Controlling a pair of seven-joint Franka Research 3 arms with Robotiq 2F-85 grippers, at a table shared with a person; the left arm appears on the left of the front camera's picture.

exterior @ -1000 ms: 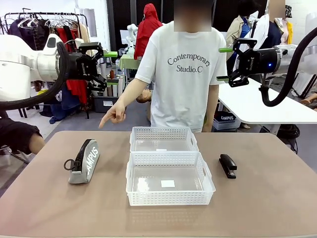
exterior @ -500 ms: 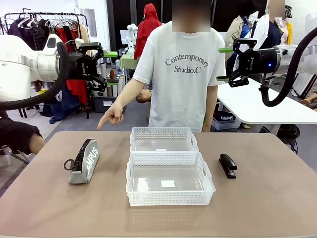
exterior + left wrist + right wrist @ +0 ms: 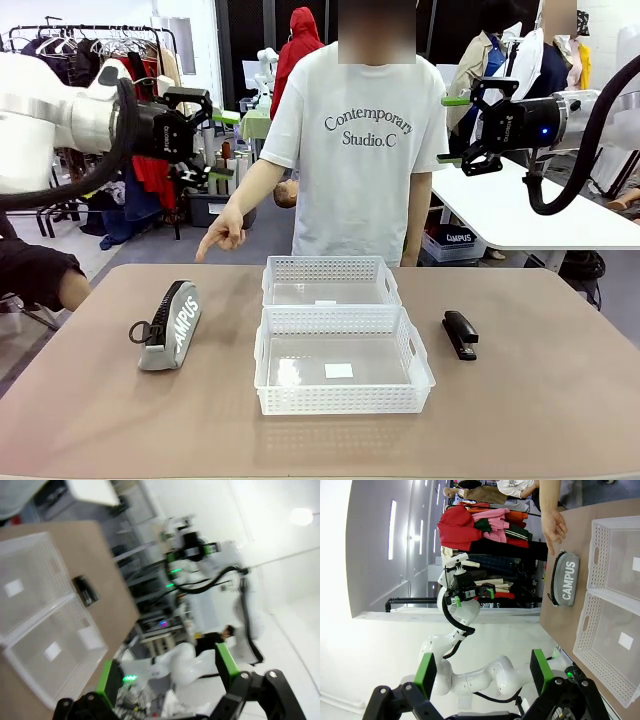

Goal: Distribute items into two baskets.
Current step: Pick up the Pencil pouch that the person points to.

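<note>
Front view: left pincer [image 3: 222,142] and right pincer [image 3: 452,130] both hang released, holding nothing, high above the counter [image 3: 540,400]. The grey CAMPUS pouch [image 3: 172,325] lies well below the left one and the black stapler [image 3: 460,334] well below the right. The far basket [image 3: 330,266] and near basket [image 3: 345,398] sit between them. The person's hand [image 3: 225,232] points down near the pouch.

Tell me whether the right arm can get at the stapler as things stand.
Probably yes. The stapler lies alone on bare table right of the baskets, nothing over it, and the right hand hangs open high above that side.
</note>
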